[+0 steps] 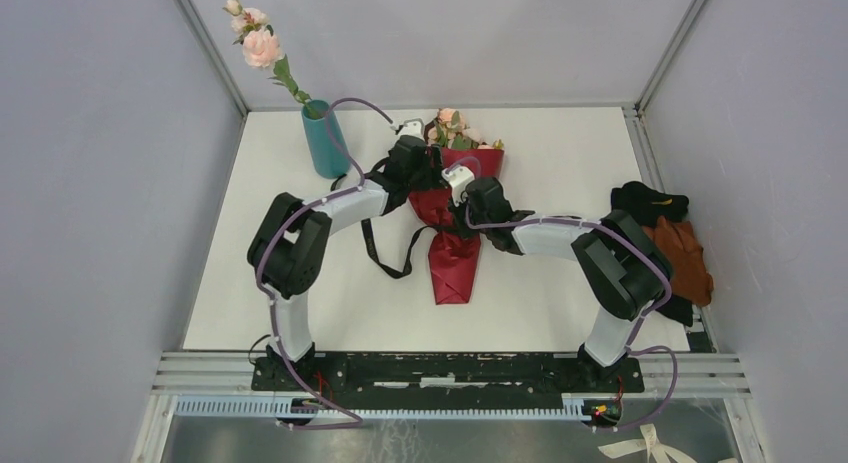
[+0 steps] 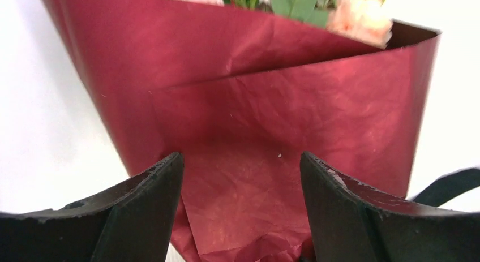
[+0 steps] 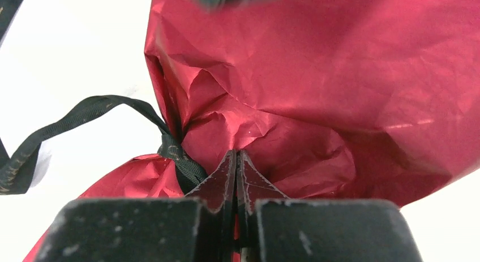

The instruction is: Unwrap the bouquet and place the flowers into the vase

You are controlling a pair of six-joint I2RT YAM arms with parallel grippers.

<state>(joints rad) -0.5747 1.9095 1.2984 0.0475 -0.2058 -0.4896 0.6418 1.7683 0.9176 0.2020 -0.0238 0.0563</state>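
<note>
From above, shows the bouquet lying on the counter, near the vase holding pink flowers. From the left wrist, shows the left end effector spread wide above the maroon wrap, gripping nothing. From the right wrist, shows the right end effector closed on the bouquet's crumpled wrap beside the black ribbon.

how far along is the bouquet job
Done: one stem of roses stands in the vase. In hand: right claw shut at the paper beside the ribbon, left claw open over it. Left: untie the ribbon, open the paper, move the other roses across.
</note>
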